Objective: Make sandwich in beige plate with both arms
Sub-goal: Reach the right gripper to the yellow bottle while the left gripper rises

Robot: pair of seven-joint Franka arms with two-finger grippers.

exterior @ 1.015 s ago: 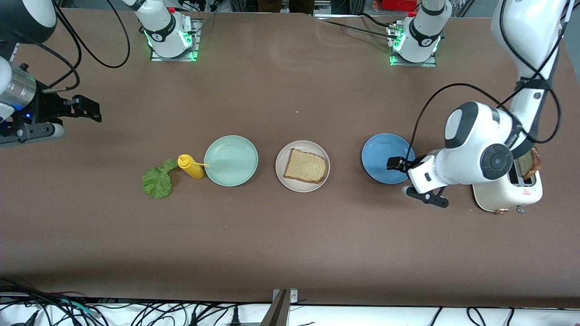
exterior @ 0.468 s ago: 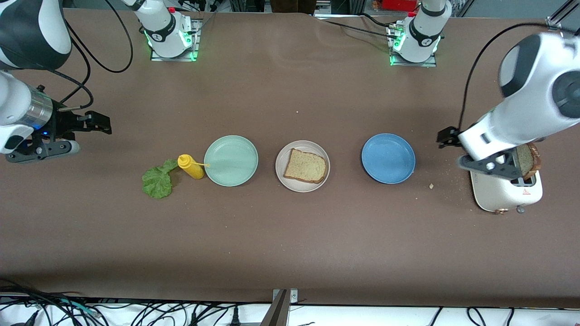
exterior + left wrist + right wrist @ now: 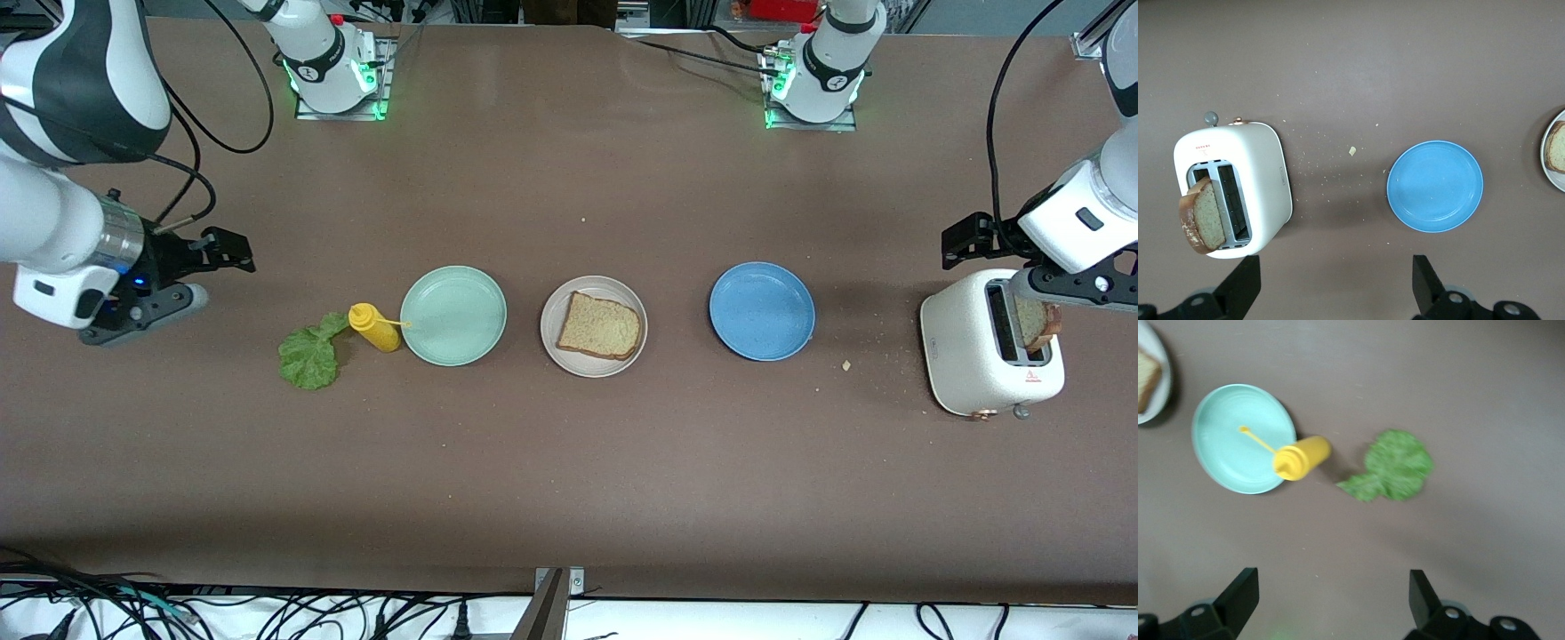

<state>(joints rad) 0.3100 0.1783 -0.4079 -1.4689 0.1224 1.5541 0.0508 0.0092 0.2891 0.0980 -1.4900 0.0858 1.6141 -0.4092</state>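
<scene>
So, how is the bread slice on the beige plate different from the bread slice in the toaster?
The bread slice on the beige plate lies flat, its whole face showing; the bread slice in the toaster stands on edge, sticking out of a slot. The first rests on the beige plate at mid-table; the second sits in the white toaster at the left arm's end. Both are tan with brown crust, and no gripper touches either.

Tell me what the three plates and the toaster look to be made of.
Beige plate, mint-green plate and blue plate: probably matte plastic or melamine, given the flat, even colour and soft sheen.
Toaster: smooth, glossy cream shell, plastic or enamelled metal, with a copper-toned knob.
</scene>
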